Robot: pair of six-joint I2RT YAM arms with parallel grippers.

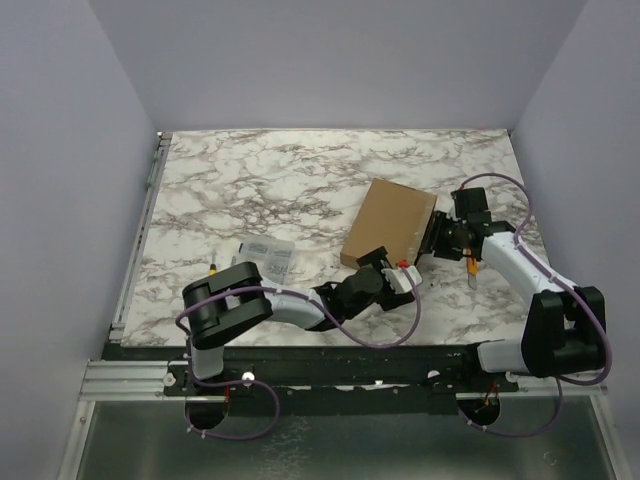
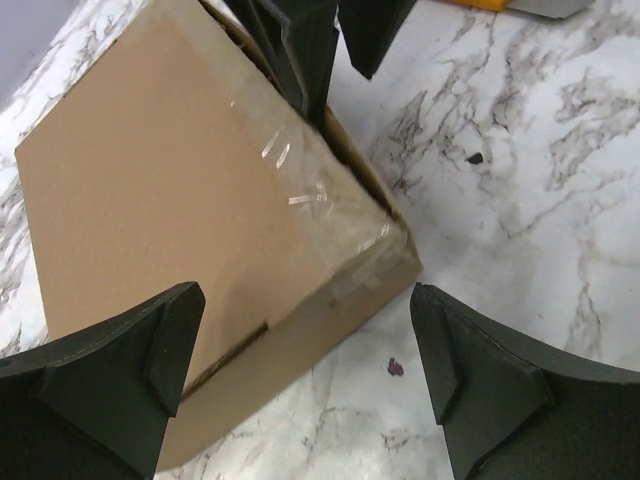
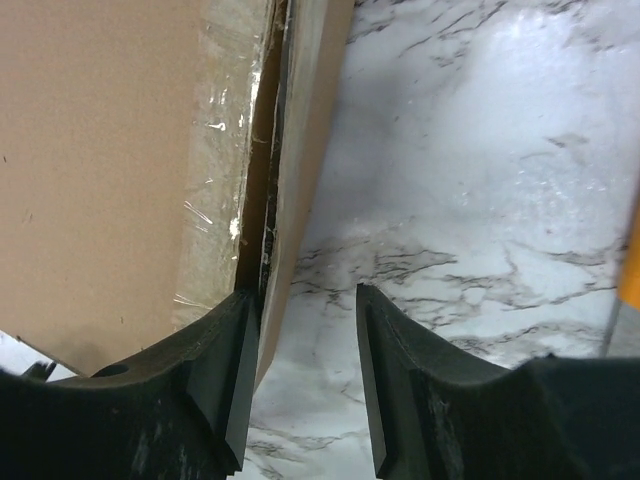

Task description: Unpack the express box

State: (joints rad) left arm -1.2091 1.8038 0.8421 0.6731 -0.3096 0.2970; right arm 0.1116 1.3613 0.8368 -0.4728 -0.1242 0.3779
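The express box (image 1: 392, 222) is a flat brown cardboard mailer lying right of the table's centre, its seams covered in clear tape. My left gripper (image 1: 383, 262) hangs at its near corner. In the left wrist view that gripper (image 2: 300, 350) is open wide, with the box (image 2: 180, 190) corner partly under its left finger (image 2: 120, 380) and bare marble under the rest. My right gripper (image 1: 437, 235) is at the box's right edge. In its own view the right gripper (image 3: 300, 370) is open. Its left finger (image 3: 215, 380) sits at the slit beside the box's side wall (image 3: 305, 150), and nothing is pinched.
A small clear case (image 1: 265, 257) lies left of the box, with a small yellow-and-black item (image 1: 213, 268) beside it. An orange tool (image 1: 470, 268) lies next to the right arm. Grey walls enclose the marble table (image 1: 260, 190) on three sides.
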